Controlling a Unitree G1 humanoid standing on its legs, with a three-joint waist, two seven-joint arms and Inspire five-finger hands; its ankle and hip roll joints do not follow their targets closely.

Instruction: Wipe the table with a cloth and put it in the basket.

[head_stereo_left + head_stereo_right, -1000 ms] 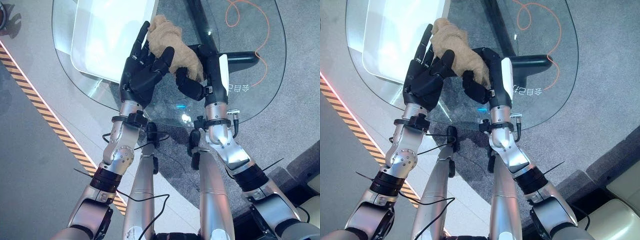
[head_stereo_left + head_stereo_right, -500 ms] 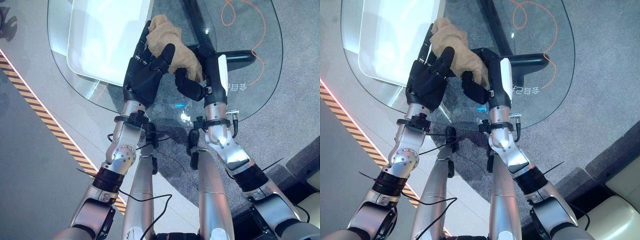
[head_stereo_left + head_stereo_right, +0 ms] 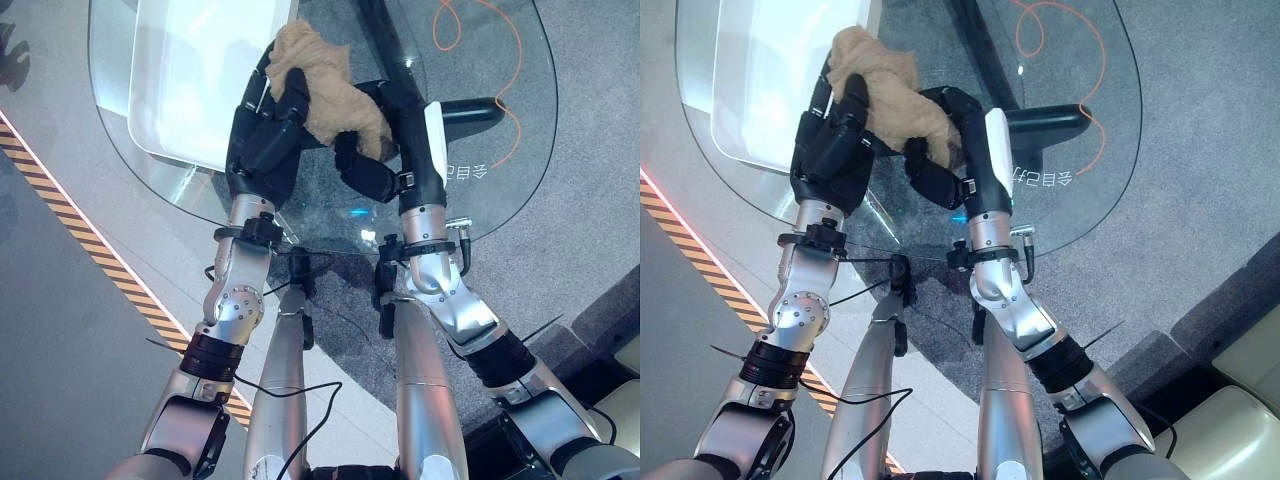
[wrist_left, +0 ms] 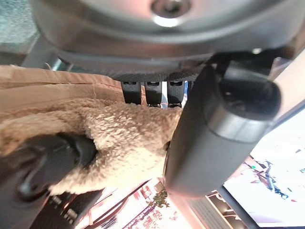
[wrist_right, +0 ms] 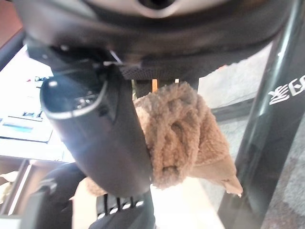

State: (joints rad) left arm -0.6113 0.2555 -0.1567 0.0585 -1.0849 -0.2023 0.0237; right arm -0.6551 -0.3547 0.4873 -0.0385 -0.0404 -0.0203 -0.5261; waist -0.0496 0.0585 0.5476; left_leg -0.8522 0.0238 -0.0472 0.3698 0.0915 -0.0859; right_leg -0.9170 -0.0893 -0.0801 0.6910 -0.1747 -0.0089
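Now | cloth (image 3: pixel 325 75) bunched between left hand (image 3: pixel 262 140) and right hand (image 3: pixel 375 150), both gripping

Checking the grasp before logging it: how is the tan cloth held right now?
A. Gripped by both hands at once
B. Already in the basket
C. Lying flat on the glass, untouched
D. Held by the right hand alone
A: the left hand and the right hand both have fingers curled on the cloth, over the glass table.

surface: round glass table (image 3: pixel 520 180) | held above it: bunched tan cloth (image 3: pixel 325 85)
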